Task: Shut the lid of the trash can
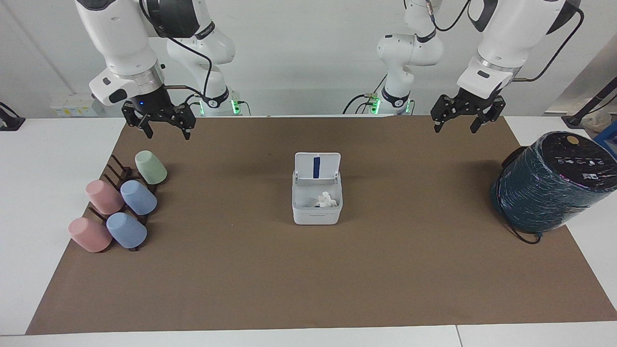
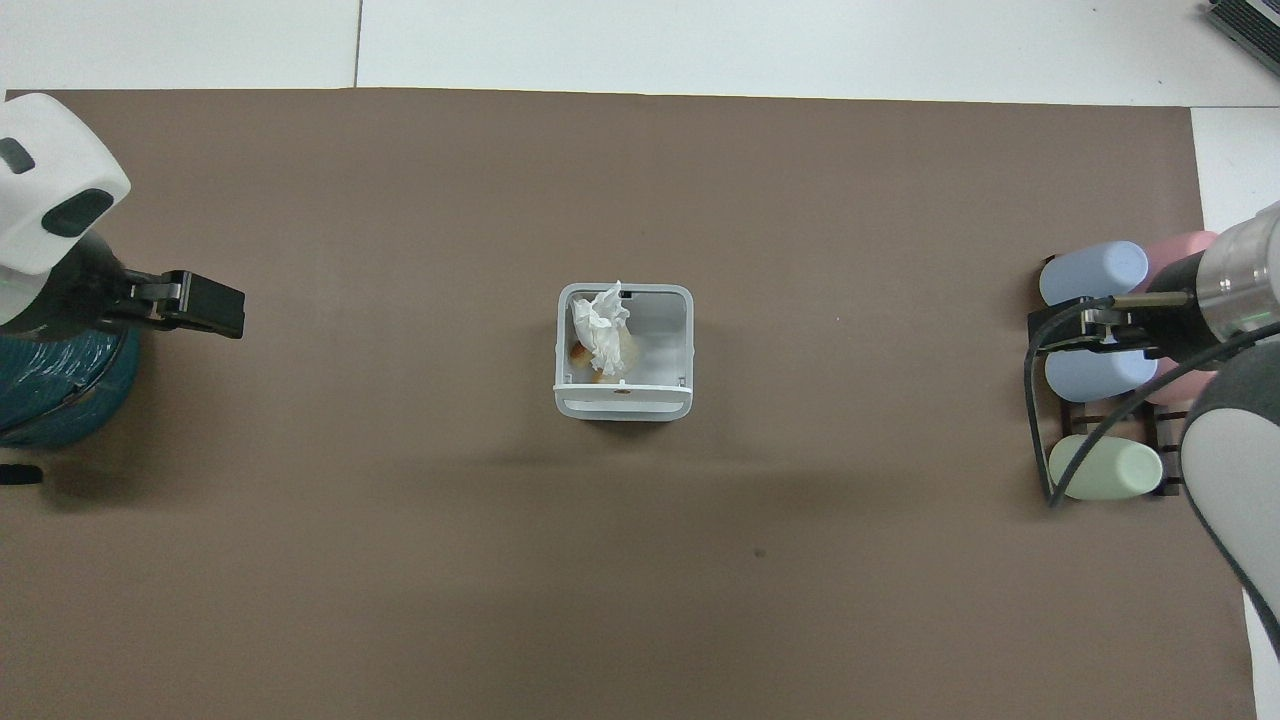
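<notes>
The small white trash can (image 1: 315, 214) stands in the middle of the brown mat, with crumpled tissue (image 1: 327, 199) inside. Its lid (image 1: 317, 167) stands open and upright on the side nearer the robots, with the blue stripe showing. In the overhead view the trash can (image 2: 622, 405) shows its open top, and the lid (image 2: 622, 384) is seen edge-on. My left gripper (image 1: 456, 126) is open and empty, raised near the teal cylinder; it also shows in the overhead view (image 2: 232, 308). My right gripper (image 1: 167, 132) is open and empty, raised over the cup rack; it also shows in the overhead view (image 2: 1042, 330). Both are well apart from the trash can.
A big dark teal wrapped cylinder (image 1: 549, 185) lies at the left arm's end of the table. A dark rack with several pastel cups (image 1: 118, 207) stands at the right arm's end. The brown mat (image 1: 308, 279) covers most of the white table.
</notes>
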Controlling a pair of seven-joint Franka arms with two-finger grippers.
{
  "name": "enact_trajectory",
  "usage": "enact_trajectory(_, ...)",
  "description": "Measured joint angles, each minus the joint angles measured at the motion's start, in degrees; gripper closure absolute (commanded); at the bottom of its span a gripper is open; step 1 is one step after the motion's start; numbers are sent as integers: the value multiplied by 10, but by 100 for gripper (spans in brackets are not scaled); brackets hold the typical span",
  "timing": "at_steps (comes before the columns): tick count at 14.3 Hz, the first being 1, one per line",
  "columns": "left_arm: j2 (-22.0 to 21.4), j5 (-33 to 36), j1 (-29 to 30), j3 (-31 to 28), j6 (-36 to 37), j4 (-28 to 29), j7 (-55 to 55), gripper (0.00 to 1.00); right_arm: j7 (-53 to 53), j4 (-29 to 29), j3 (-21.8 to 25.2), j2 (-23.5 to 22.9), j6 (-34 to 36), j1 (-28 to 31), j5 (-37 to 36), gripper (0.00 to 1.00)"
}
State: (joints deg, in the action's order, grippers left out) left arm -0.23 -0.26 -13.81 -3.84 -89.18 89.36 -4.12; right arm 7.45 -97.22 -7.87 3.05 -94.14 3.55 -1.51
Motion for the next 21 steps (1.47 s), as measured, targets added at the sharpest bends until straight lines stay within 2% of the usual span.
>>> enact_trajectory(1, -1, 0, 0, 0, 0, 1, 0, 0, 0, 0, 4, 0, 0, -3, 0, 0)
enact_trajectory(5, -4, 0, 0, 0, -1, 3, 0, 0, 0, 0, 65, 0, 1, -52, 0, 0)
enact_trajectory(11, -5, 0, -2, 6, -11, 8, 0, 0, 0, 0, 77, 0, 1, -52, 0, 0)
enact_trajectory(12, -8, 0, -6, 8, -22, 16, 0, 6, 0, 0, 77, 0, 1, -53, 0, 0)
enact_trajectory(14, -19, -1, -31, 11, -37, 48, -17, 50, 0, 0, 77, 0, 1, -53, 0, 0)
enact_trajectory(15, -28, -4, -49, 11, -42, 69, -45, 58, 0, 0, 77, 0, 1, -53, 0, 0)
enact_trajectory(16, -39, -8, -70, 13, -51, 92, -79, 59, 0, 0, 77, 0, 1, -53, 0, 0)
enact_trajectory(18, -62, -13, -116, 15, -85, 138, -138, 74, 0, 0, 77, 0, 1, -53, 0, 0)
enact_trajectory(21, -93, -13, -197, 18, -135, 197, -249, 78, 0, 0, 77, 0, 1, -53, 0, 0)
